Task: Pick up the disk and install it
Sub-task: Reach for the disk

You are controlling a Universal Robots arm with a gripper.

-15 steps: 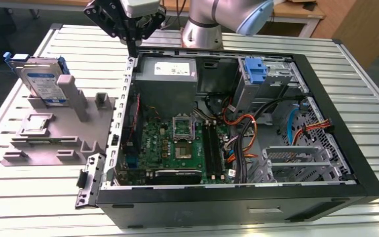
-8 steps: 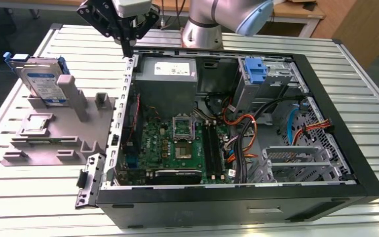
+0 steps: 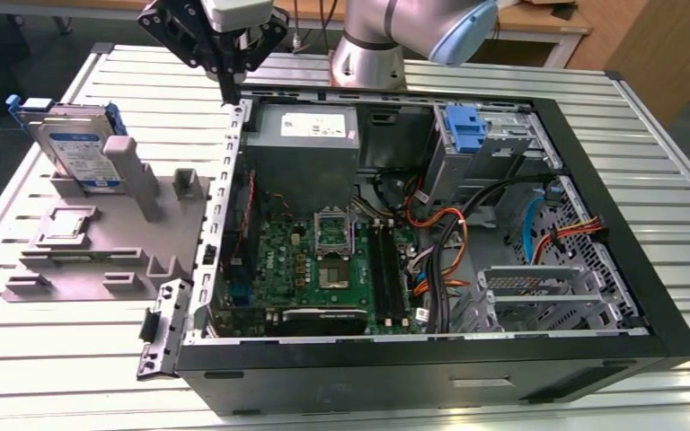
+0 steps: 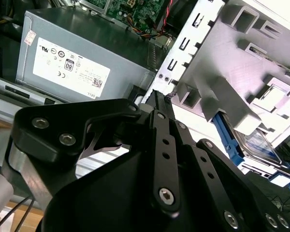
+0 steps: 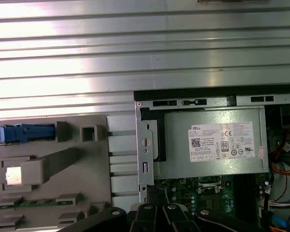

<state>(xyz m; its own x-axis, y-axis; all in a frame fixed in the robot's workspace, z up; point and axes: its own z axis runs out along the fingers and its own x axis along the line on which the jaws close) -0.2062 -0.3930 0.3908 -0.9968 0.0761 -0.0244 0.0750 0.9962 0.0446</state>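
Note:
The disk (image 3: 78, 145) stands on edge in a slot at the far end of the grey fixture (image 3: 93, 242), at the exterior view's left, its white-and-blue label facing out and blue frame around it. The first wrist view shows its blue edge (image 5: 26, 133); the second wrist view shows part of it (image 4: 258, 145) behind the fixture's post. My gripper (image 3: 230, 94) hangs above the back left corner of the open computer case (image 3: 441, 355), to the right of the disk and apart from it. Its fingers (image 4: 157, 104) are shut together on nothing.
The case lies open with the motherboard (image 3: 321, 260), grey power supply (image 3: 303, 135), a tall blue latch piece (image 3: 467, 135) and a metal drive cage (image 3: 537, 292) inside. Cables run across its right half. The slatted metal table (image 3: 69, 359) surrounds everything.

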